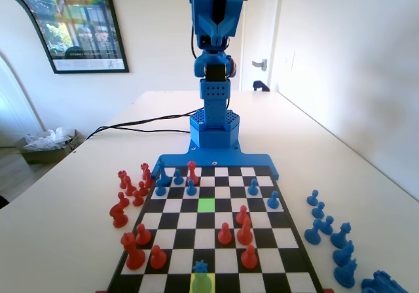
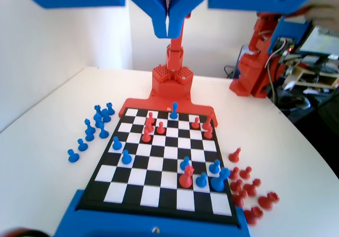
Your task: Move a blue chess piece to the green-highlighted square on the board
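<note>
The blue chess piece (image 1: 201, 266) with its jagged crown stands on the paler yellow-green square (image 1: 201, 284) at the near edge of the board (image 1: 286, 238) in the fixed view. In the wrist view the same piece (image 2: 174, 110) stands on the far row of the board (image 2: 136, 176). The green-highlighted square (image 1: 206, 205) lies bare a few rows farther up the same column. My gripper (image 1: 217, 34) is held high above the arm's base, far from the piece. Its jaws (image 2: 168, 24) are pressed together, shut, with nothing between them.
Red pieces (image 1: 243, 229) and blue pawns (image 1: 190, 188) are scattered over the board. Several blue pieces (image 1: 327, 226) stand off the board on the right in the fixed view, and red ones (image 1: 127, 195) on the left. A black cable (image 1: 144, 123) runs across the table behind.
</note>
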{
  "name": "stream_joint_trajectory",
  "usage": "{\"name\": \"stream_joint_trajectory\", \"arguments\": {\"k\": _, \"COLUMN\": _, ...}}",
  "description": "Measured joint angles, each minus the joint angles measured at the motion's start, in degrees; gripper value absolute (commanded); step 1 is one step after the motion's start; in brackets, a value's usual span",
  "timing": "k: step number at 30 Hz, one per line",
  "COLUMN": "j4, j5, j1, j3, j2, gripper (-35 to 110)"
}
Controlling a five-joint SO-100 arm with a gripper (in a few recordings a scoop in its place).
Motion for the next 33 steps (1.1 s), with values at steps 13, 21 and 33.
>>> {"name": "stream_joint_trajectory", "arguments": {"k": 13, "j4": 1.23, "j5": 3.96, "j1": 0.70, "j3": -15.03, "j2": -25.14, "gripper": 1}}
{"name": "stream_joint_trajectory", "arguments": {"k": 21, "j4": -0.53, "j5": 0.62, "j1": 2.72, "j3": -18.81, "j2": -38.32, "gripper": 1}}
{"name": "stream_joint_trajectory", "arguments": {"k": 33, "j4": -5.27, "j5": 0.26, "j1": 5.71, "j3": -23.38, "j2": -53.96, "gripper": 1}}
